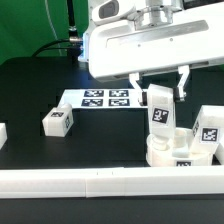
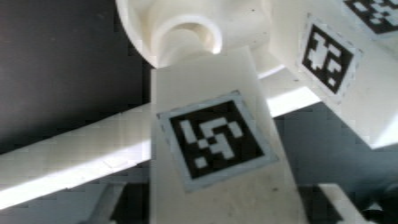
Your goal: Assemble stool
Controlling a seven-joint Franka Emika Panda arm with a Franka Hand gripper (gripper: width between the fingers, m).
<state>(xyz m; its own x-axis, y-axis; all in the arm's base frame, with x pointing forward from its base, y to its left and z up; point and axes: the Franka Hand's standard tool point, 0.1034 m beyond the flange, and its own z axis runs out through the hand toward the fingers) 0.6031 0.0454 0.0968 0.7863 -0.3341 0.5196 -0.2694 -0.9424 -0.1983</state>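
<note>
- The two-finger gripper [image 1: 160, 96] is clenched on a white plastic blocky leg [image 1: 160, 118] that bears a black-and-white square tag, with one finger on each side of its upper part.
- This leg stands upright with its lower end on the white round plastic disc seat [image 1: 166, 156]. In the wrist view the leg [image 2: 217, 140] runs down to a rounded socket in the seat [image 2: 178, 38]. Whether it is fully home cannot be told.
- A second white tagged leg [image 1: 207, 132] also stands on the seat, just beside the gripped one toward the exterior view's right. Its tag shows in the wrist view [image 2: 329, 55].
- The seat rests on the black table [image 1: 100, 140], just beyond the long white border rail [image 1: 90, 183] along the near edge.
- A third white tagged leg [image 1: 57, 121] lies loose on the table, well apart toward the exterior view's left.
- The marker board [image 1: 103, 98] lies flat farther back, between the loose leg and the gripper.
</note>
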